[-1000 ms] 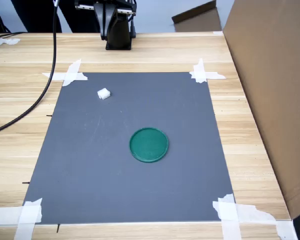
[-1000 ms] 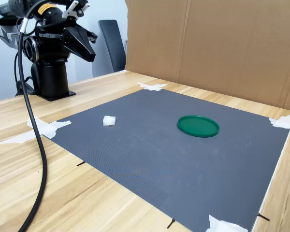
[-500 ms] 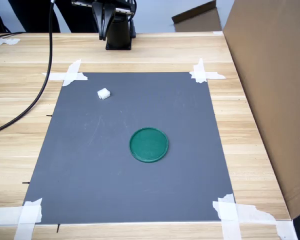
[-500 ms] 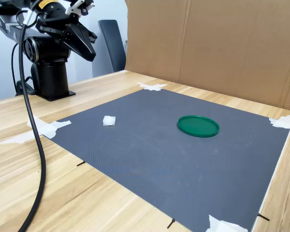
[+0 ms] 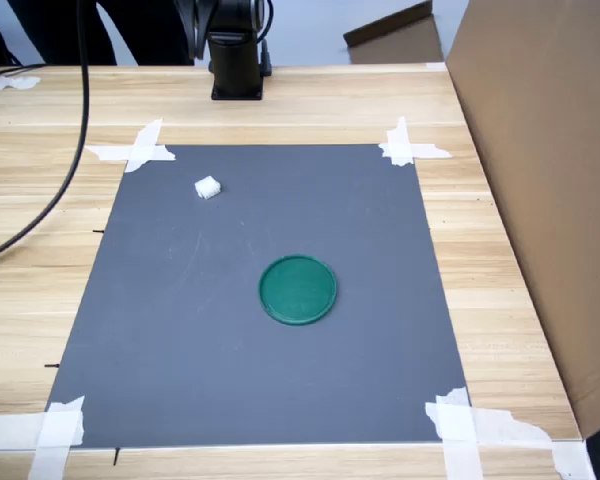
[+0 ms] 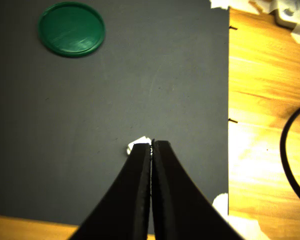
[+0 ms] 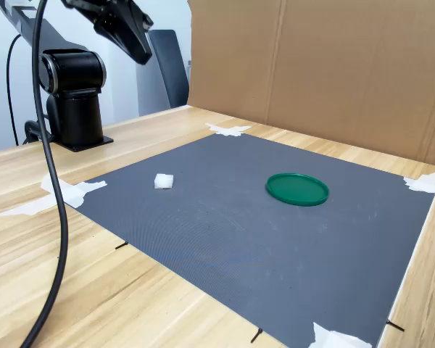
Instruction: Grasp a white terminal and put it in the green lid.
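As laid out at this moment, one view after another, with places given from the grey mat:

First exterior view
- Mat: flat dark grey rectangular sheet point(image 5: 250, 300) on a light wooden table point(image 5: 500, 260), its corners held by white tape strips point(image 5: 135, 150).
- Terminal: tiny white plastic blocky terminal point(image 5: 207, 187) resting on the mat, near the mat's far corner on the first exterior view's left, just inside the taped corner.
- Lid: flat round dark-green plastic lid point(image 5: 297, 289) lying on the mat near its middle, well apart from the terminal.
- Arm base: black column point(image 5: 236, 55) standing on the table beyond the mat's far edge.
- Cable: black cable point(image 5: 65, 180) curving over the table off the mat's edge on the first exterior view's left.
- Board: brown cardboard sheet point(image 5: 540, 170) upright beside the mat on the first exterior view's right.

Wrist view
- Gripper: black gripper point(image 6: 151, 145) above the mat; jaws pressed together, only a hairline seam between them, nothing held.
- Terminal: partly hidden behind the fingertips, lying on the mat.
- Lid: on the mat, well apart from the fingertips.

Second exterior view
- Gripper: raised high above the table, beyond the mat's taped corner nearest the arm base; jaw gap cannot be made out here.
- Terminal: on the mat near that taped corner.
- Lid: on the mat, nothing inside it.
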You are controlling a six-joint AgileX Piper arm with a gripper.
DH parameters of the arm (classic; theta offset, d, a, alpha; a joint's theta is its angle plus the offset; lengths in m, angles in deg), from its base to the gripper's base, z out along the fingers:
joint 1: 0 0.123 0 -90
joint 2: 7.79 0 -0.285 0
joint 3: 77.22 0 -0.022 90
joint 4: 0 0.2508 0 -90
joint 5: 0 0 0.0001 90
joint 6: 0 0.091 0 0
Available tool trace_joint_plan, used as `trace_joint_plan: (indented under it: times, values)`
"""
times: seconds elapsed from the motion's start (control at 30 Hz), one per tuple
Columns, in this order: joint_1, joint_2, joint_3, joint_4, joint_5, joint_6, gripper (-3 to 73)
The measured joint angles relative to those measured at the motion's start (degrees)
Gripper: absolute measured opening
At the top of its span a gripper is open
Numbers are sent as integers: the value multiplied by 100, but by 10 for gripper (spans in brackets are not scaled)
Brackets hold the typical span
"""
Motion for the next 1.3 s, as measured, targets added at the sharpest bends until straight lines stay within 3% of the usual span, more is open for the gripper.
trace_joint_plan:
  times: [0.07, 0.1, 0.23, 0.33, 0.43, 1.1, 1.3]
  values:
    - [0, 92, -270, 13, 290, -20, -28]
    - [0, 538, -1187, 306, 1330, -221, -28]
    - [0, 823, -1637, 580, 1818, -446, -28]
    - [0, 1393, -2409, 1096, 2776, -1213, -28]
    - [0, 1684, -2689, 1211, 3240, -1478, -28]
    - [0, 3973, -4469, 1059, 3326, -1531, -28]
    - [-7, 4556, -4738, 813, 3215, -1537, -28]
